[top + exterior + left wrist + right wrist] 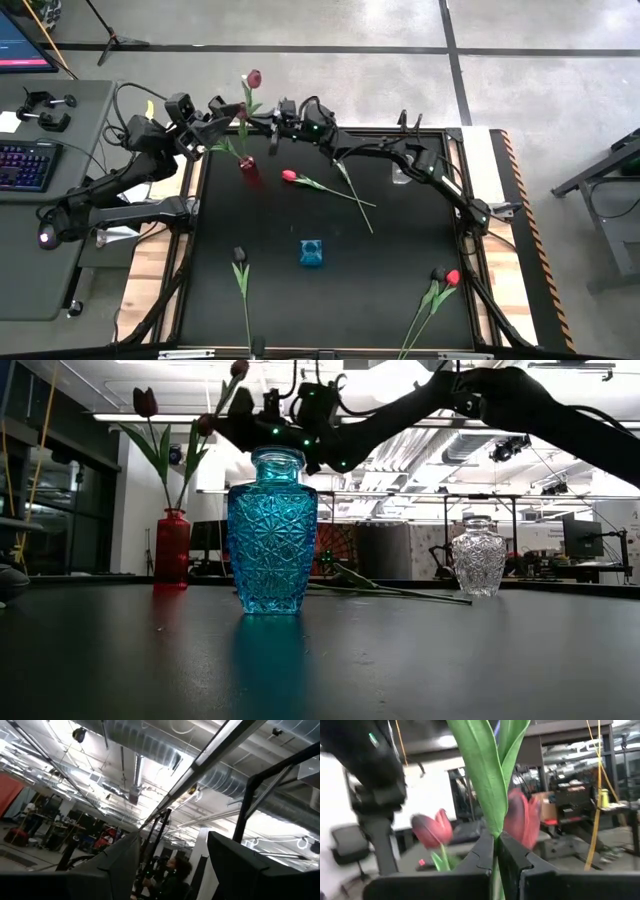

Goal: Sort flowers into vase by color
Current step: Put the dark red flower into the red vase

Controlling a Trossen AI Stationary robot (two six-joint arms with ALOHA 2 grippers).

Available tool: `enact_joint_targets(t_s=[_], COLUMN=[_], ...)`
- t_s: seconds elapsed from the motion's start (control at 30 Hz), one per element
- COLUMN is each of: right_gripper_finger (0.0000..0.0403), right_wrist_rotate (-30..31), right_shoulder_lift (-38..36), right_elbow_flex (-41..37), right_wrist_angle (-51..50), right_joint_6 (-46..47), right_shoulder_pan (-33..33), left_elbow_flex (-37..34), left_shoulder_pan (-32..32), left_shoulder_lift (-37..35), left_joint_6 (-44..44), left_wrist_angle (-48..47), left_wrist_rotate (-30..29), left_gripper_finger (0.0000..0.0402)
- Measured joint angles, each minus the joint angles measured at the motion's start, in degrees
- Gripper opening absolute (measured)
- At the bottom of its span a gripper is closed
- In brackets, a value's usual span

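My right gripper [496, 837] is shut on a tulip's green stem, up at the table's far left over the red vase [247, 166]. The tulip's dusky pink head [253, 78] stands above the fingers. The red vase [172, 548] holds a dark-headed tulip [145, 402]; a second head [205, 425] shows beside it. My left gripper [172, 836] is open beside the held flower [218, 110], tilted up at the ceiling with nothing between its fingers. A red tulip [290, 176] lies on the mat, a near-black one [240, 256] near the front left, and a red and a dark one [446, 277] at the front right. My right gripper pinches the tulip's stem [495, 851] between its two fingers, just below where the leaves [487, 775] spread. The fingers come about level from the table's right side, across the stem. The tulip stands upright, lifted clear of the table; its lower end is hidden.
A blue cut-glass vase [312, 253] stands mid-table toward the front. A clear glass vase [478, 557] stands at the far right under the right arm. A loose green stem [355, 190] crosses the red tulip's stem. A desk with a keyboard [25, 165] lies left of the table.
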Motion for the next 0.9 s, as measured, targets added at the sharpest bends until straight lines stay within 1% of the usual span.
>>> enact_joint_targets(t_s=[0.17, 0.37, 0.47, 0.53, 0.67, 0.77, 0.83, 0.9], right_gripper_finger=[0.0000, 0.0000, 0.0000, 0.0000, 0.0000, 0.0004, 0.0018, 0.0042], right_wrist_rotate=[0.0, -0.1, -0.1, -0.1, -0.2, -0.6, -0.8, -1.6], right_shoulder_lift=[0.0, 0.0, 0.0, 0.0, 0.0, 0.0, 0.0, 0.0], right_elbow_flex=[0.8, 0.8, 0.8, 0.8, 0.8, 0.8, 0.8, 0.8], right_wrist_angle=[-5.7, -11.7, -13.1, -13.4, -13.5, -13.6, -13.9, -14.4], right_joint_6=[-7.0, -10.3, -11.1, -10.3, -5.4, -4.5, -2.1, -0.4], right_shoulder_pan=[0.2, 0.6, 1.0, 1.4, 1.8, 1.9, 1.8, 1.8], left_elbow_flex=[0.0, 0.0, 0.0, 0.0, 0.0, 0.0, 0.0, 0.0], left_shoulder_pan=[0.0, 0.0, 0.0, 0.0, 0.0, 0.0, 0.0, 0.0], left_shoulder_lift=[0.0, 0.0, 0.0, 0.0, 0.0, 0.0, 0.0, -0.1], left_joint_6=[-0.8, -0.8, -0.8, -0.8, -0.9, -0.9, -0.9, -0.9], left_wrist_angle=[0.0, -0.1, -0.1, -0.1, -0.1, 0.0, 0.1, 0.2], left_wrist_rotate=[0.0, 0.1, 0.1, 0.1, 0.0, 0.1, 0.1, 0.1], left_gripper_finger=[0.0220, 0.0220, 0.0220, 0.0220, 0.0220, 0.0220, 0.0220, 0.0220])
